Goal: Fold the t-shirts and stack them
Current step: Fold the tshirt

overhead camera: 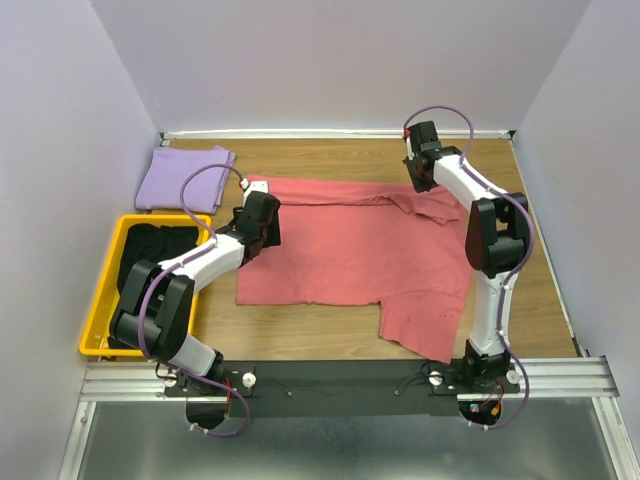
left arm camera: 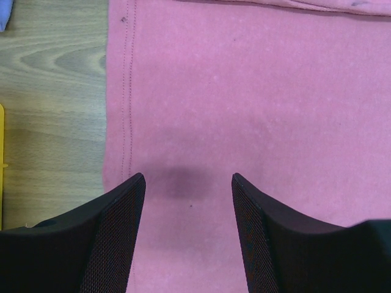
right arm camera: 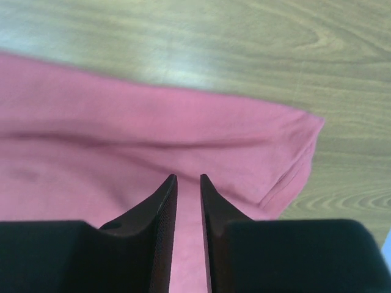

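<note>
The salmon-pink t-shirt [overhead camera: 350,255] lies spread on the wooden table, one sleeve rumpled at the far right. My left gripper [overhead camera: 264,236] hovers open and empty over the shirt's left hem; in the left wrist view [left arm camera: 188,178] its jaws stand wide apart above the pink cloth [left arm camera: 244,91]. My right gripper [overhead camera: 422,180] is at the shirt's far right edge; in the right wrist view [right arm camera: 189,177] its jaws are nearly together and empty above the pink cloth [right arm camera: 122,134]. The lavender-purple t-shirt [overhead camera: 185,178] lies folded at the far left. Black t-shirts [overhead camera: 160,245] lie in the bin.
A yellow plastic bin [overhead camera: 105,290] stands at the left edge of the table. White walls close in the far, left and right sides. Bare wood [overhead camera: 540,290] shows right of the pink shirt. A metal rail [overhead camera: 560,375] runs along the near edge.
</note>
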Available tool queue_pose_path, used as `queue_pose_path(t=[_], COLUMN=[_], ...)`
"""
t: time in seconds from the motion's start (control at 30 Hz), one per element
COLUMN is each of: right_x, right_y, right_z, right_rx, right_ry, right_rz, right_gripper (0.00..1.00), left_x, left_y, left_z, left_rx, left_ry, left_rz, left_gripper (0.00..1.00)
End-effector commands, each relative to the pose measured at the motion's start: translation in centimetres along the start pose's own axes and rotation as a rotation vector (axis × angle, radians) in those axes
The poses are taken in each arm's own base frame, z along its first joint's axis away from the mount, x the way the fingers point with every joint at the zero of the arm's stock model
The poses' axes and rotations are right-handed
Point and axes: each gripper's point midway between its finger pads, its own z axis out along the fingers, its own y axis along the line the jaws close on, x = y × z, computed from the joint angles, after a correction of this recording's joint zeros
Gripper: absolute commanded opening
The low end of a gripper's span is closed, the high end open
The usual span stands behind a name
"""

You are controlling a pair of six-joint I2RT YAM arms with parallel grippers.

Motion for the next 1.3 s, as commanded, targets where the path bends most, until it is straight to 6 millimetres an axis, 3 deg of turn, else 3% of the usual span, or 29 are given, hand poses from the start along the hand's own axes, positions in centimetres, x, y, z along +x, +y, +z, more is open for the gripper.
queue_pose_path(t=[0.0, 0.17, 0.27, 0.4, 0.6, 0.9, 1.27], right_x=[-1.0, 0.7, 2.3, 2.9, 2.4, 3.3, 2.6], right_y=[2.4, 6.4, 7.5, 8.4, 8.7, 7.8, 6.1], right_z=[-4.7, -6.2, -5.2, -4.0, -2.0, 0.6, 0.0], right_rx=[-0.09, -0.192, -0.218, -0.24, -0.212, -0.119, -0.042], right_ry=[-0.08, -0.079, -0.039, -0.022, -0.034, -0.006, -0.037], right_rz=[0.022, -0.007, -0.008, -0.014, 0.001, -0.021, -0.036], right_gripper=[0.29, 0.33, 0.35, 0.35, 0.35, 0.35, 0.35], left_x=[-0.6, -0.7, -0.7, -0.7, -0.9, -0.7, -0.4], left_y=[-0.2, -0.2, -0.3, -0.3, -0.2, -0.3, -0.4], left_z=[-0.1, 0.0, -0.1, -0.3, -0.7, -0.9, -0.7], left_rx=[-0.006, -0.005, -0.001, -0.001, 0.001, -0.002, -0.004], left_ry=[-0.027, -0.026, -0.026, -0.031, -0.042, -0.042, -0.031], left_rz=[0.0, 0.001, 0.0, -0.001, -0.004, 0.002, 0.009], left_gripper=[0.67, 0.67, 0.67, 0.67, 0.67, 0.67, 0.67])
